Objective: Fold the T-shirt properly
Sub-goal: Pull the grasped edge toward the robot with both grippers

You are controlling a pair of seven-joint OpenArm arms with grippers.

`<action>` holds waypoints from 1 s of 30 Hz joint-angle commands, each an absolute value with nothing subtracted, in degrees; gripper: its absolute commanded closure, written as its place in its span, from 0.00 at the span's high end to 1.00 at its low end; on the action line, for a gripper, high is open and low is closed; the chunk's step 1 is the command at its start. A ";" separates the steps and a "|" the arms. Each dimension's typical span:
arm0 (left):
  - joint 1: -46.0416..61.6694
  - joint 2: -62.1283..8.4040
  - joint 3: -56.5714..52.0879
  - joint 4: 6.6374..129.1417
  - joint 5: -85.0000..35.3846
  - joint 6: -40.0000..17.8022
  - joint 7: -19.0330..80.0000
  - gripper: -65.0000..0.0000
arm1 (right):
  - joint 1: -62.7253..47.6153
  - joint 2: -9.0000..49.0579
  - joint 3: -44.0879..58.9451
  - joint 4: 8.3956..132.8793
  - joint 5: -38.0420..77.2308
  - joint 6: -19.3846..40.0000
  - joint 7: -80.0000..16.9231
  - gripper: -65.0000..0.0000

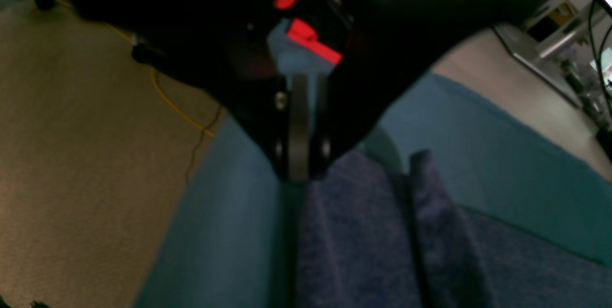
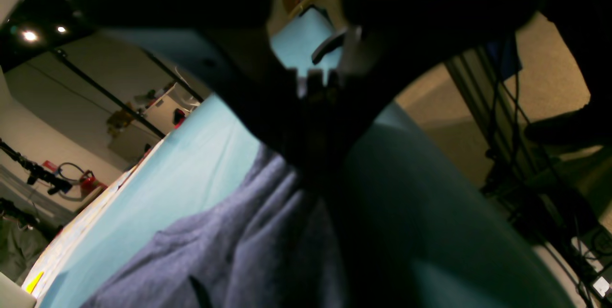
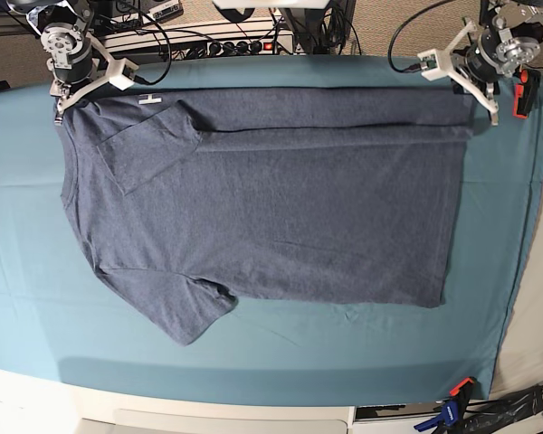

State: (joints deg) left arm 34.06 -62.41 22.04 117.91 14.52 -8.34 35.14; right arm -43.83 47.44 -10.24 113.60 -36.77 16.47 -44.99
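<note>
Heathered blue-grey cotton T-shirt (image 3: pixel 281 208), flat on smooth teal table cloth (image 3: pixel 253 348)

Dim, seemingly motion-blurred wrist views

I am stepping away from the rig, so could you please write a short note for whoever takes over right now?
Left gripper: shut on the T-shirt at its far hem corner.
Right gripper: shut on the T-shirt at its far shoulder corner.
T-shirt: lies spread on the teal table cloth, neck toward the right arm's side, lettering not visible.
Done: the far edge is gripped at both ends, and one sleeve lies folded in on the body.
Left: the near sleeve and the body folds.
</note>
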 commanded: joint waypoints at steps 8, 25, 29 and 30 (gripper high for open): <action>35.75 -63.68 21.61 119.00 16.49 -7.27 36.67 0.00 | -44.16 48.42 -9.58 114.41 -37.69 15.88 -46.63 0.00; 37.45 -63.68 21.61 119.13 16.49 -7.05 37.47 0.00 | -48.10 48.40 -9.58 114.41 -38.17 15.51 -47.70 0.00; 37.43 -63.66 21.61 119.13 16.49 -7.03 37.41 0.00 | -48.07 48.40 -9.58 114.41 -38.17 14.87 -46.72 0.00; 37.43 -63.66 21.61 119.13 16.51 -7.03 37.26 0.00 | -48.07 48.40 -9.58 114.41 -38.17 14.37 -46.46 0.00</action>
